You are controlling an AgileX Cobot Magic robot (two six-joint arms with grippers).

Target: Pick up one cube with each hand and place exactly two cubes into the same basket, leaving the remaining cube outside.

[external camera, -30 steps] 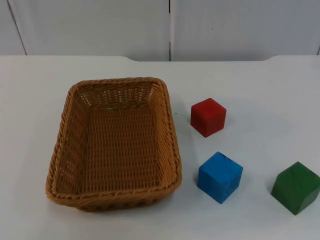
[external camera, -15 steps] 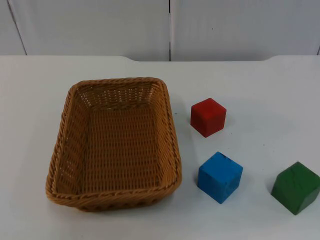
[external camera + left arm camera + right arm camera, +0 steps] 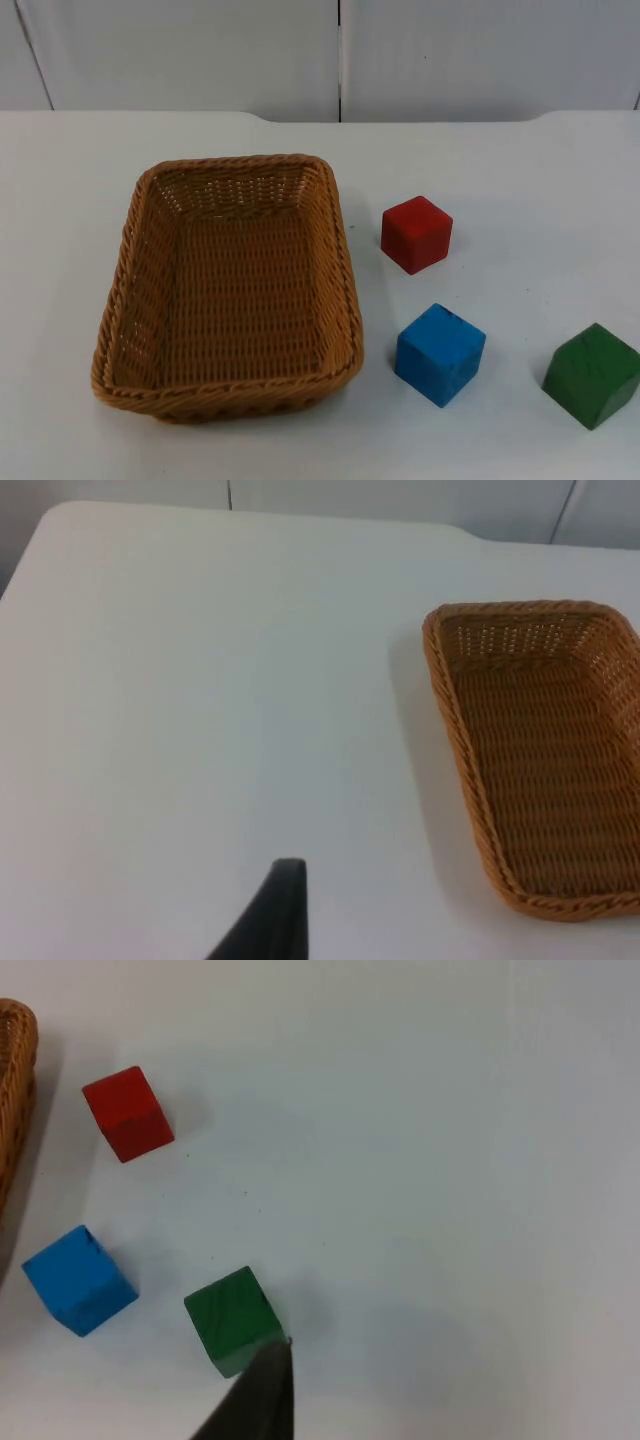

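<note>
A brown wicker basket (image 3: 130,262) stands empty on the left half of the white table; its rim (image 3: 455,730) also appears in the left wrist view. To its right lie a red cube (image 3: 416,233), a blue cube (image 3: 439,353) and a green cube (image 3: 592,375), all on the table. My left gripper (image 3: 275,920) hovers over bare table well to the left of the basket. My right gripper (image 3: 262,1400) hangs high above the table, well short of the green cube (image 3: 232,1318), with the blue cube (image 3: 78,1279) and red cube (image 3: 127,1112) farther off.
The grey partition wall (image 3: 340,55) closes the table at the back. Bare white table (image 3: 540,180) stretches behind and to the right of the cubes, and to the left of the basket (image 3: 200,680).
</note>
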